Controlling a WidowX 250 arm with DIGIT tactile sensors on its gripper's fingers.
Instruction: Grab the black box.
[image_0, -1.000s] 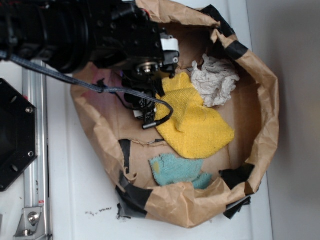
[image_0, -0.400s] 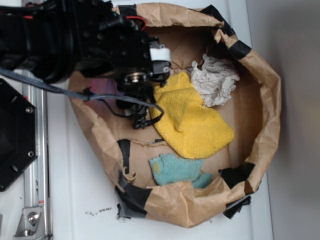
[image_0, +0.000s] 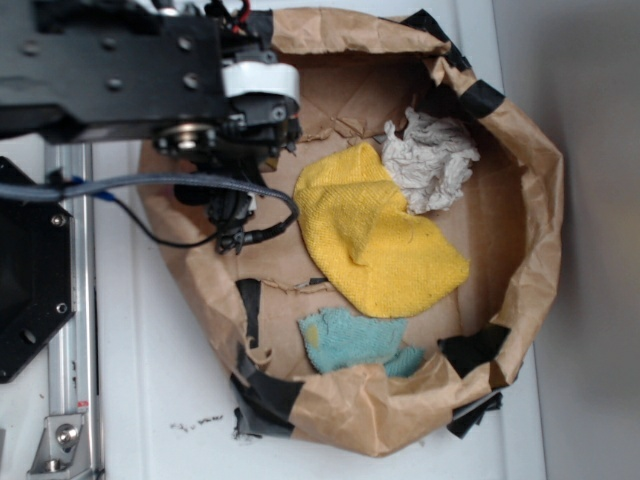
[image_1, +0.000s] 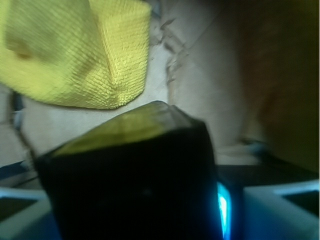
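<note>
Brown paper bag (image_0: 520, 170) on white surface (image_0: 160, 380), black-taped rim, yellow cloth (image_0: 375, 240), teal rag (image_0: 350, 340), crumpled tissue (image_0: 430, 160) inside, no legible writing, wrist view, claw (image_1: 135, 220) pinching black box (image_1: 130, 180).

Object: black box (image_1: 132, 175)
Look: glossy black block, squarish, rounded edges; upper face carries a yellowish reflection
Pose: tilted, one corner uppermost, upper face sloping down to the left
Place: fills the lower middle of the wrist view, very close to the lens and blurred; brown paper behind it
Lower edge: cut off by the frame
Exterior view: not visible, hidden under the arm
Centre crease: cannot tell, too dark and blurred
</note>
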